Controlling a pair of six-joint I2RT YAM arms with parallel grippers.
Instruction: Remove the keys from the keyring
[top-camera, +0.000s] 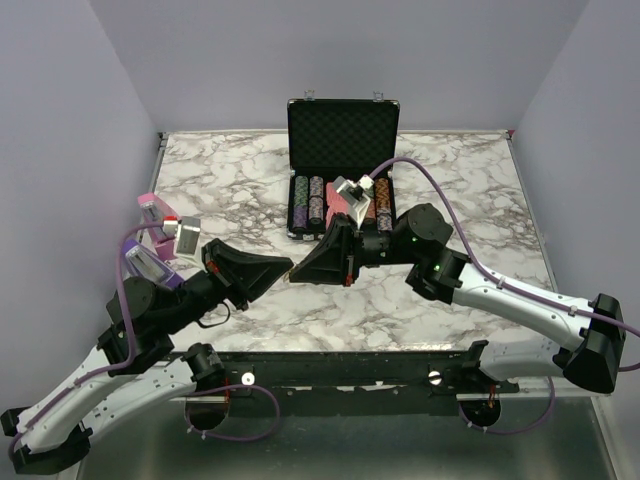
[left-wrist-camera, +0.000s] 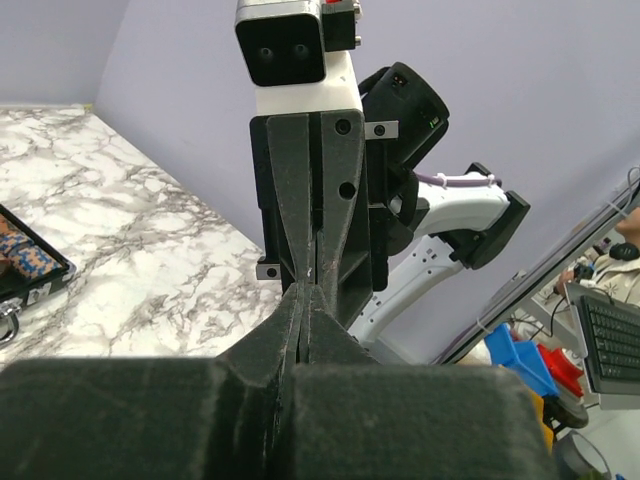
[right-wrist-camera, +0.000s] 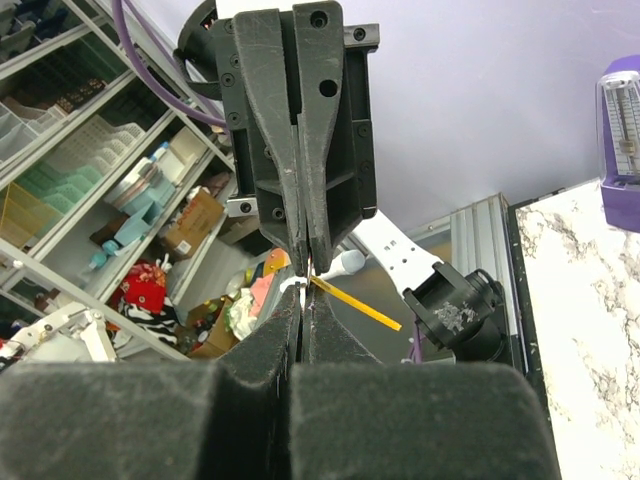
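**Top view.** My left hand (top-camera: 287, 266) and right hand (top-camera: 294, 277) meet tip to tip above the middle of the marble counter (top-camera: 230, 170). An open black case (top-camera: 343, 130) holding chips stands at 12 o'clock from that meeting point, well apart. Both hands look pressed together. The keyring and the keys are too small to make out here, so I judge them to be at the junction of the tips.

**Left wrist view.** The fingers of my left hand (left-wrist-camera: 305, 300) are together, with no gap showing. The right hand (left-wrist-camera: 313, 262) faces them from 12 o'clock, also together, and the tips are touching or nearly so. Only a faint glint shows between the tips, and I cannot identify it.

**Right wrist view.** My right hand (right-wrist-camera: 303, 305) is together, with the left hand (right-wrist-camera: 303, 250) opposite at 12 o'clock. A thin yellow-orange strip, which I take for the keyring (right-wrist-camera: 355, 303) seen edge-on, runs from the junction toward 4 o'clock. I cannot tell which hand pinches it. A pale speck (right-wrist-camera: 291, 285) at 9 o'clock of the junction may be a key.

**Handling (judgement).** The keys should be light, stiff, thin and slippery, so I would pinch one flat across its head. The keyring's tag body offers the broader hold, near the loop. Too shallow a pinch could let either one twist free and drop.
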